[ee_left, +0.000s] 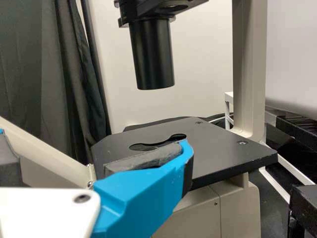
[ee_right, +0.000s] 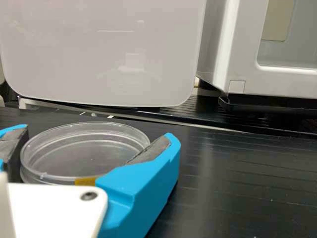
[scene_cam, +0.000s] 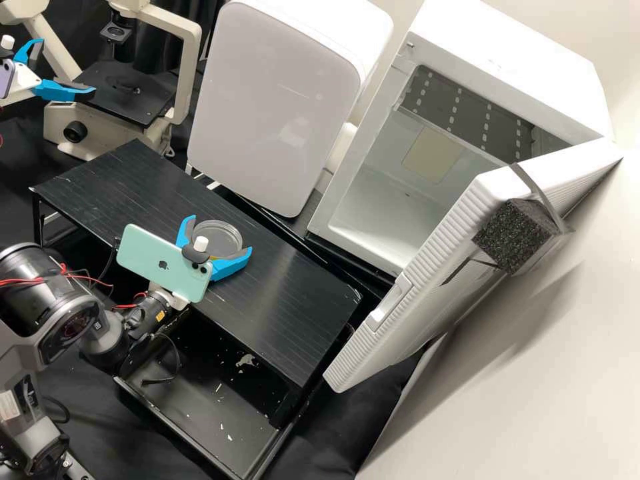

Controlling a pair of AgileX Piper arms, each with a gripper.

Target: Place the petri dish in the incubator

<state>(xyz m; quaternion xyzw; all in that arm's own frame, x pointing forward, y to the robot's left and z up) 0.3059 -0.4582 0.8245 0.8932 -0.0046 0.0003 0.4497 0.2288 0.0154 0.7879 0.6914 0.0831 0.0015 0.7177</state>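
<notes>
Petri dish between the fingers of the right hand, with the incubator standing open. The petri dish (scene_cam: 219, 233), clear and round, lies at the far edge of the middle of the black counter (scene_cam: 287, 297); a patch of yellow tape (ee_right: 85, 182) marks its near side. The right hand (scene_cam: 221, 233) has its two blue fingers (ee_right: 148, 183) parted to the width of the dish, their grey pads meeting its rim on opposite sides, so that the dish is held between them. Whether its base rests on the counter cannot be told. A pale green phone (scene_cam: 163, 263) is mounted behind this hand.

The left hand (scene_cam: 67, 67) is wide open with nothing between its fingers, at the far left beside the stage (scene_cam: 127, 100) of a microscope (scene_cam: 190, 33).

Far right of the dish stands the white incubator (scene_cam: 507, 73), its door (scene_cam: 427, 280) swung open towards the near right; a grey perforated panel (scene_cam: 467, 113) is visible inside. A speckled black foam block (scene_cam: 513, 233) is strapped to the door. A closed white cabinet (scene_cam: 273, 107) stands left of the incubator, beyond the counter. A black tray (scene_cam: 207, 400) lies below the near side of the counter.
</notes>
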